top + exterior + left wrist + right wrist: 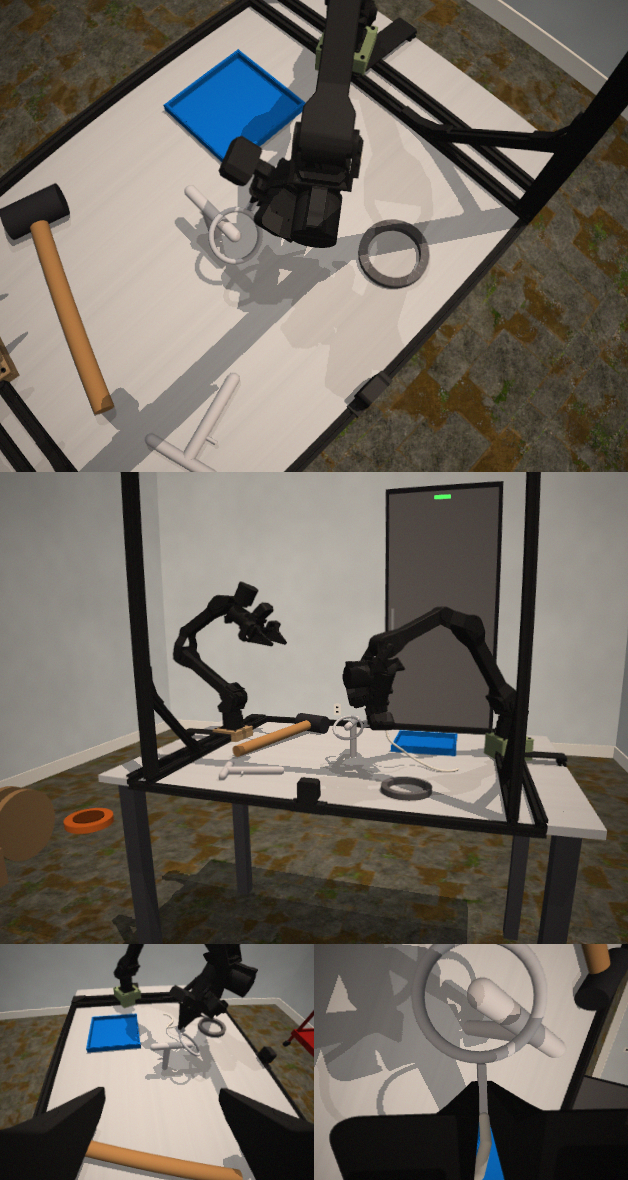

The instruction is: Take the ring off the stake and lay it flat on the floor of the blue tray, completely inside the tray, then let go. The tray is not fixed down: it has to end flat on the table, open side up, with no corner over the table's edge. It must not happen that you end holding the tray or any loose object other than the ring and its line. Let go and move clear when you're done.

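ring: The ring [234, 261] [348, 738] [198, 1052] [480, 1057] is held upright above the table [152, 253] [284, 796] [125, 1084] [554, 994], at the near end of the stake's crossbar. The bar's rounded tip is seen through the opening; whether it is still threaded cannot be told.
stem: The ring's thin stem [482, 1089] is pinched between the fingers.
right claw: The right claw [253, 205] [373, 720] [179, 1029] [481, 1087] is closed on that stem.
stake: The stake [203, 203] [353, 746] [165, 1059] [491, 1001] is upright, with its bar carried level on a post.
cord: A pale cord [418, 760] [171, 1026] is seen to the right of the stake.
blue tray: The blue tray [218, 106] [426, 743] [115, 1034] [495, 1164] is placed flat at the far right, open side up, within the table's edges; the ring is outside it.
dark ring: A thick dark ring [366, 253] [406, 795] [212, 1034] is laid flat at the near right.
mallet: A wooden-handled mallet [68, 314] [274, 736] [160, 1160] is laid at the left, its black head toward the far side.
T-shaped piece: A pale T-shaped piece [210, 418] [256, 770] is laid at the near left.
left claw: The left claw [279, 642] [163, 1093] is raised above the table at the left, open and empty.
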`<state>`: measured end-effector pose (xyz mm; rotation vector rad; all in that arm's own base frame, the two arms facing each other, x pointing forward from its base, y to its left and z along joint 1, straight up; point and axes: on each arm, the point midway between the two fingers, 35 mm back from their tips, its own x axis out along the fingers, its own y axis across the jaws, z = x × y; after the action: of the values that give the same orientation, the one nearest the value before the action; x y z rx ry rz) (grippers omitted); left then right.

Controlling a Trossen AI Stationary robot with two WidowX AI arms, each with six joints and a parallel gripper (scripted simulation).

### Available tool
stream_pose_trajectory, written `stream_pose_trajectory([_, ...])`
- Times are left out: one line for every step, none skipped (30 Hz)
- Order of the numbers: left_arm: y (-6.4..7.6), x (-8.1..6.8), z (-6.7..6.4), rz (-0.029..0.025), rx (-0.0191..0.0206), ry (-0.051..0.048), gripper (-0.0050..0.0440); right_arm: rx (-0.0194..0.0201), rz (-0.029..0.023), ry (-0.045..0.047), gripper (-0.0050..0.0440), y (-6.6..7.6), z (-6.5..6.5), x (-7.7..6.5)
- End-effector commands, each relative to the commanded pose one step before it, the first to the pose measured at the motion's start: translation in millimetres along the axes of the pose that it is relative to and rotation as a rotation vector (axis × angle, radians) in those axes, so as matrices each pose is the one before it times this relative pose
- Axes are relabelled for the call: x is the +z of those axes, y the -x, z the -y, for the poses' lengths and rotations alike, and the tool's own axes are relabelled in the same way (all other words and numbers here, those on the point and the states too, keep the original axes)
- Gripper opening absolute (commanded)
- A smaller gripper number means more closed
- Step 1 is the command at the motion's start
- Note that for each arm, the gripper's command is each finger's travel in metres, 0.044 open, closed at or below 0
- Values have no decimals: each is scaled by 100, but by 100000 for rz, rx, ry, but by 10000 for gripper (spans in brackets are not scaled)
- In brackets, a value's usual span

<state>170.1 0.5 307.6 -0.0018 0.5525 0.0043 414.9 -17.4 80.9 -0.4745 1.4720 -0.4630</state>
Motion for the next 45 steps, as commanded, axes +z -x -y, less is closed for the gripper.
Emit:
stream_pose_trajectory([-2,-38,52,-152,-360,-289,400,146,544,-796,0,222,22,258])
stream_pose_trajectory([0,0,0,0,0,0,400,0,0,0,0,27,-42,28])
stream_pose_trajectory([0,0,0,0,0,0,400,0,0,0,0,41,-63,42])
stream_pose_trajectory([0,0,0,0,0,0,400,0,0,0,0,47,-72,47])
stream_pose_trajectory([0,0,0,0,0,0,400,-1,0,0,0,35,-54,35])
stream_pose_trajectory([0,0,0,0,0,0,400,0,0,0,0,21,-33,21])
stream_pose_trajectory([0,0,0,0,0,0,400,0,0,0,0,7,-11,7])
stream_pose_trajectory([0,0,0,0,0,0,400,0,0,0,0,0,0,0])
stream_pose_trajectory([0,0,0,0,0,0,400,0,0,0,0,0,0,0])
stream_pose_trajectory([0,0,0,0,0,0,400,0,0,0,0,0,0,0])
stream_pose_trajectory([0,0,0,0,0,0,400,0,0,0,0,8,-12,8])
stream_pose_trajectory([0,0,0,0,0,0,400,0,0,0,0,23,-36,24])
stream_pose_trajectory([0,0,0,0,0,0,400,0,0,0,0,39,-60,40])
stream_pose_trajectory([0,0,0,0,0,0,400,0,0,0,0,50,-77,50])
stream_pose_trajectory([0,0,0,0,0,0,400,-1,0,0,0,39,-61,39])
stream_pose_trajectory([0,0,0,0,0,0,400,0,0,0,0,0,0,0])
stream_pose_trajectory([0,0,0,0,0,0,400,0,0,0,0,0,0,0])
stream_pose_trajectory([0,0,0,0,0,0,400,0,0,0,0,23,-36,23])
stream_pose_trajectory([0,0,0,0,0,0,400,0,0,0,0,8,-12,8])
stream_pose_trajectory([0,0,0,0,0,0,400,0,0,0,0,0,0,0])
stream_pose_trajectory([0,0,0,0,0,0,400,0,0,0,0,0,0,0])
stream_pose_trajectory([0,0,0,0,0,0,400,0,0,0,0,8,-12,8])
stream_pose_trajectory([0,0,0,0,0,0,400,0,0,0,0,23,-36,24])
stream_pose_trajectory([0,0,0,0,0,0,400,0,0,0,0,39,-60,40])
stream_pose_trajectory([0,0,0,0,0,0,400,0,0,0,0,50,-77,50])
stream_pose_trajectory([0,0,0,0,0,0,400,-1,0,0,0,39,-61,39])
stream_pose_trajectory([0,0,0,0,0,0,400,0,0,0,0,23,-36,23])
stream_pose_trajectory([0,0,0,0,0,0,400,0,0,0,0,8,-12,8])
stream_pose_trajectory([0,0,0,0,0,0,400,0,0,0,0,0,0,0])
stream_pose_trajectory([0,0,0,0,0,0,400,0,0,0,0,0,0,0])
stream_pose_trajectory([0,0,0,0,0,0,400,0,0,0,0,8,-12,8])
stream_pose_trajectory([0,0,0,0,0,0,400,0,0,0,0,23,-36,24])
stream_pose_trajectory([0,0,0,0,0,0,400,0,0,0,0,0,0,0])
stream_pose_trajectory([0,0,0,0,0,0,400,0,0,0,0,0,0,0])
stream_pose_trajectory([0,0,0,0,0,0,400,0,0,0,0,39,-60,40])
stream_pose_trajectory([0,0,0,0,0,0,400,0,0,0,0,50,-77,50])
stream_pose_trajectory([0,0,0,0,0,0,400,-1,0,0,0,39,-61,39])
stream_pose_trajectory([0,0,0,0,0,0,400,0,0,0,0,23,-36,23])
stream_pose_trajectory([0,0,0,0,0,0,400,0,0,0,0,8,-12,8])
stream_pose_trajectory([0,0,0,0,0,0,400,0,0,0,0,0,0,0])
stream_pose_trajectory([0,0,0,0,0,0,400,0,0,0,0,0,0,0])
stream_pose_trajectory([0,0,0,0,0,0,400,0,0,0,0,8,-12,8])
stream_pose_trajectory([0,0,0,0,0,0,400,0,0,0,0,23,-36,24])
stream_pose_trajectory([0,0,0,0,0,0,400,0,0,0,0,39,-60,40])
stream_pose_trajectory([0,0,0,0,0,0,400,0,0,0,0,50,-77,50])
